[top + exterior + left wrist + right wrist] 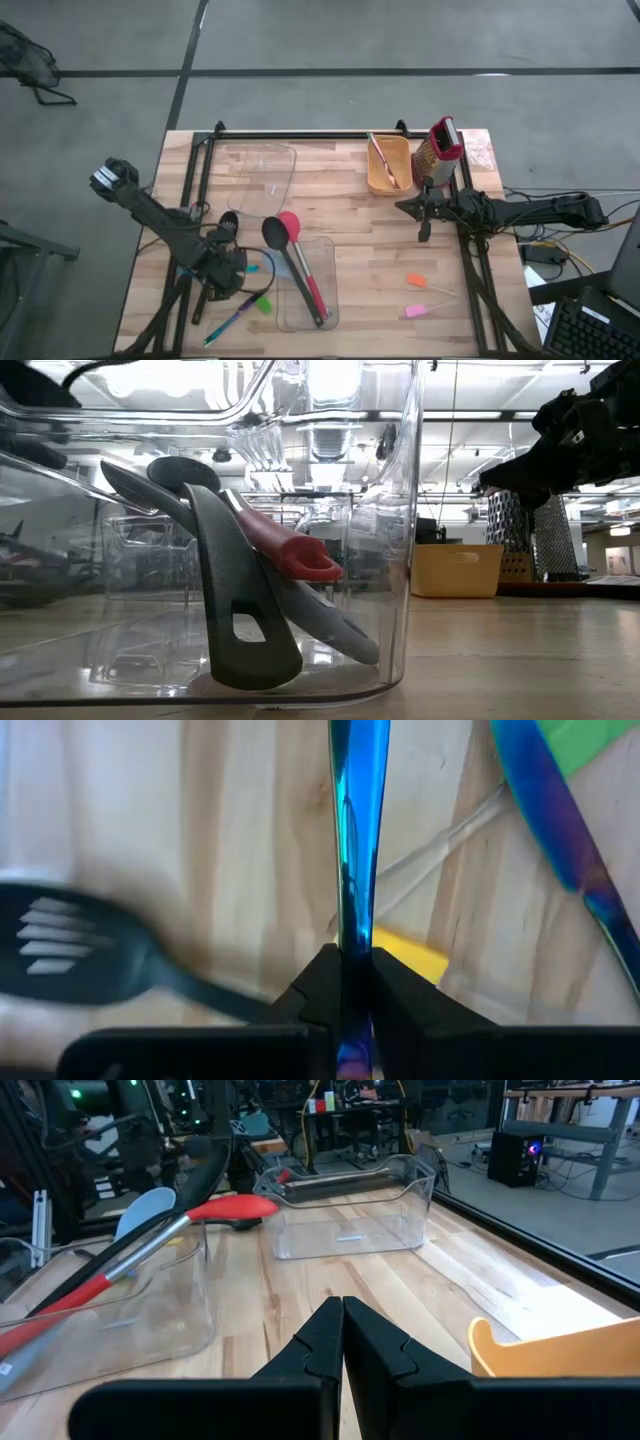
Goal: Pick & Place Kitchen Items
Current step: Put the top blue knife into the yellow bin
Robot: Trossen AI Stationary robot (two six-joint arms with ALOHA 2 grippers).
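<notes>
- left gripper (355, 985) pinches the blue stick (358, 840), its long axis running straight out past the fingers
- right gripper (343, 1335) pressed together, well apart

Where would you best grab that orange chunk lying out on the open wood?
Probably from straight above, pinching across the narrow sides of the orange chunk. It lies flat on the table with bare wood around it, apart from the pink chunk, so fingers could drop either side.

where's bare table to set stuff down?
Free: the wood between the near clear bin and the orange and pink chunks, and the stretch ahead of the shut right gripper. Crowded: by the left gripper, shut on a blue stick, with the black turner alongside.
</notes>
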